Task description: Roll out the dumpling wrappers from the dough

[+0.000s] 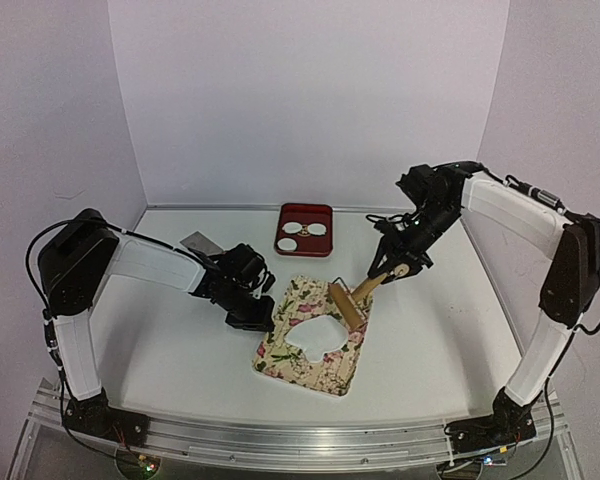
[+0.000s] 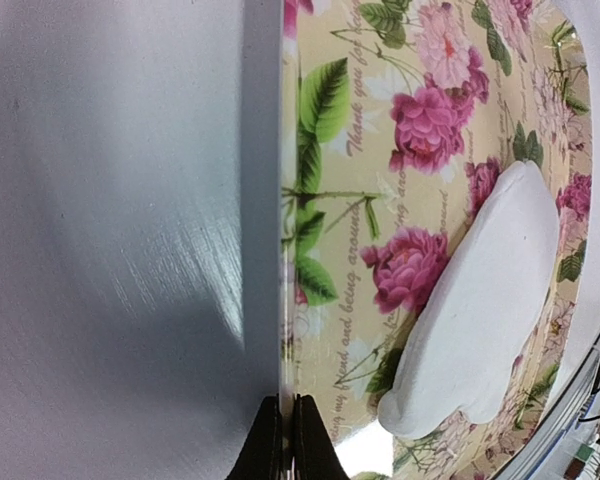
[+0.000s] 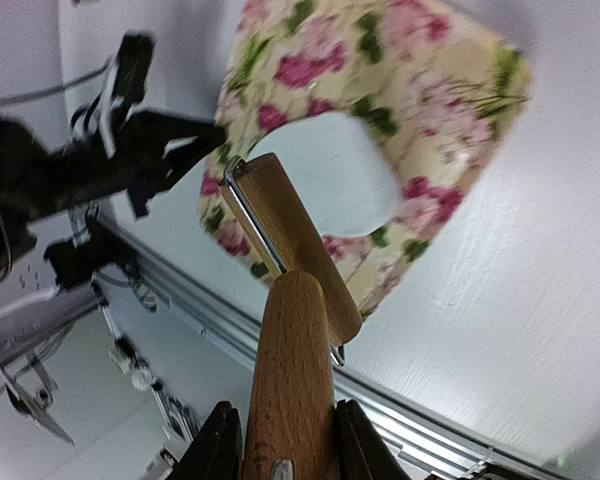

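Note:
A flattened white dough (image 1: 315,335) lies on the floral mat (image 1: 325,378) in the middle of the table. My left gripper (image 1: 260,318) is shut on the mat's left edge; in the left wrist view its gripper (image 2: 286,402) pinches the thin edge of the mat (image 2: 420,100), with the dough (image 2: 490,300) off to the right. My right gripper (image 3: 288,408) is shut on the handle of a wooden roller (image 3: 295,350). The roller's barrel (image 1: 347,303) sits at the mat's far right edge, just beside the dough (image 3: 330,180). The dumpling wrappers (image 1: 296,229) lie in the red tray (image 1: 280,232).
The red tray stands at the back of the table, behind the mat. A flat grey piece (image 1: 202,243) lies at the back left, behind my left arm. White walls close in the table on three sides.

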Available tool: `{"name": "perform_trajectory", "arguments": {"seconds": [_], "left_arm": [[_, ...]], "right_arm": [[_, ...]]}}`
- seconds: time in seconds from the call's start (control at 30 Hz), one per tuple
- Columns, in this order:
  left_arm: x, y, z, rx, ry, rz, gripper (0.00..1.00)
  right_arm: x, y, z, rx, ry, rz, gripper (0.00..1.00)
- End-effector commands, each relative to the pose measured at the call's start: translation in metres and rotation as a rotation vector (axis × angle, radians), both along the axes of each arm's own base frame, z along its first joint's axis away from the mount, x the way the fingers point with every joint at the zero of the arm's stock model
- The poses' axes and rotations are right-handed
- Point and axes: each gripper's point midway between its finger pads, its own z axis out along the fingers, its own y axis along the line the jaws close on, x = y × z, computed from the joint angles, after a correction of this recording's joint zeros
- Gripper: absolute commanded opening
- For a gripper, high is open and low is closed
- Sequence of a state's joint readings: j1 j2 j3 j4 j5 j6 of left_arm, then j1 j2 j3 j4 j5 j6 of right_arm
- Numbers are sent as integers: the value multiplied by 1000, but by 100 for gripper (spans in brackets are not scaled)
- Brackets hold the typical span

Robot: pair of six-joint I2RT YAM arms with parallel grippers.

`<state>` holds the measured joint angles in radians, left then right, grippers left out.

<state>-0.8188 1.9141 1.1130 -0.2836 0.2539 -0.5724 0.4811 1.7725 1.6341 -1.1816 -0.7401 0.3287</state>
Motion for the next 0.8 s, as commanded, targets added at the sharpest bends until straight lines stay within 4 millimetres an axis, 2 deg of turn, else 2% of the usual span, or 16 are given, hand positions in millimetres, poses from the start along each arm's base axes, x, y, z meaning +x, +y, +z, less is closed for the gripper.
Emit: {"name": "perform_trajectory", "arguments": {"seconds": [0.0,0.13,0.3,0.4,0.57,0.77], "left_arm": [[-13,34,-21,144,20,-14,0],[-18,41,-15,162,40,5,4],[-15,43,6,153,11,26,27],[-12,47,17,175,-5,36,40],[1,58,53,153,-70,78,61],[32,92,104,68,-125,207,72]], "right_arm": [[54,-55,-2,-128,-88,-268,0],[83,-76,-13,-97,-99,-387,0],[104,-114,-46,-181,-78,-492,0],[111,-129,-62,-242,-79,-513,0],[122,-141,-91,-289,-49,-519,0],[146,-151,-117,-320,-19,-532,5]]}}
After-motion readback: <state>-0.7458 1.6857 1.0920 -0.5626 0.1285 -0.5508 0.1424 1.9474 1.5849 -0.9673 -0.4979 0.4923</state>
